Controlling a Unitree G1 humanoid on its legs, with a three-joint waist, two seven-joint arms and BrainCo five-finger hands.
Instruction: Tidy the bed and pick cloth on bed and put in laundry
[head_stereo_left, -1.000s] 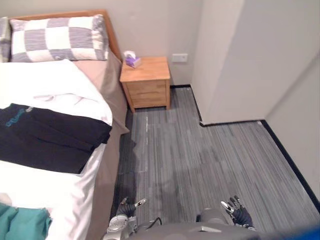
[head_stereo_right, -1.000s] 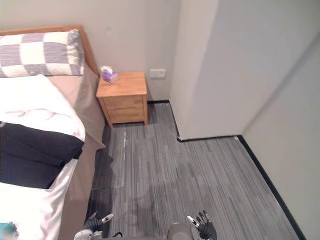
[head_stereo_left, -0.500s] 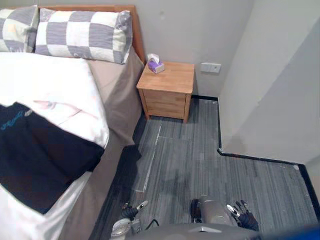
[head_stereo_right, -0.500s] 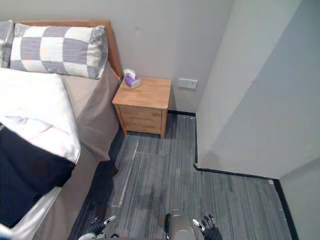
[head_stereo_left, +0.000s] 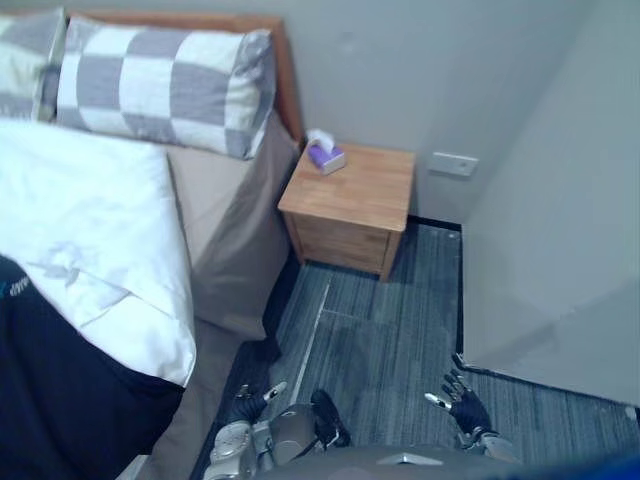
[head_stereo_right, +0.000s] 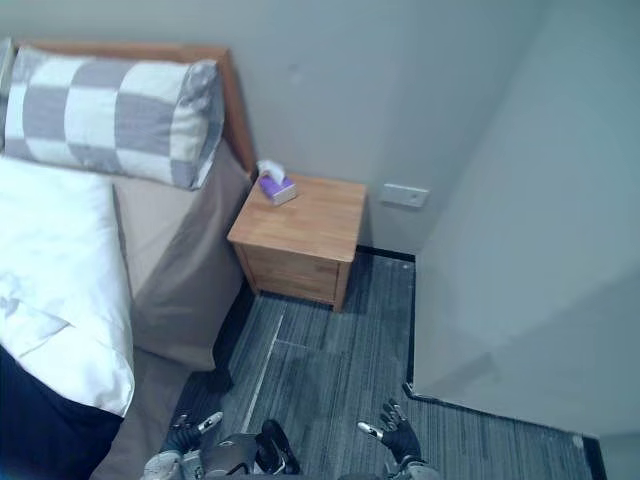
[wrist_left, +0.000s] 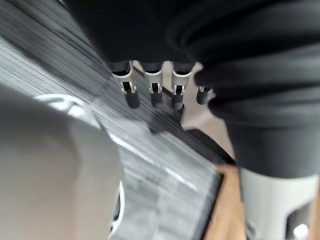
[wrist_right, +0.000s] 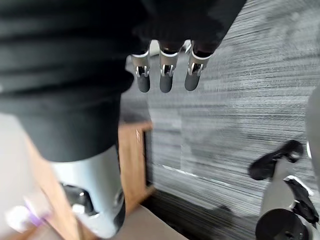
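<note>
Seeing dark cloth (head_stereo_left: 60, 410) spread on the bed (head_stereo_left: 232, 235) at its near left, overlapping the lower edge of the white duvet (head_stereo_left: 90, 225), with the checked pillow (head_stereo_left: 160, 90) at the head. Finding left hand (head_stereo_left: 245, 408) and right hand (head_stereo_left: 465, 410) low over the grey floor (head_stereo_left: 390, 330), fingers relaxed and straight, holding nothing, apart from the cloth.

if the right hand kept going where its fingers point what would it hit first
Probably the grey carpet floor: the right hand hangs open, fingers aimed down at it, short of the wooden nightstand; depth is unclear.
</note>
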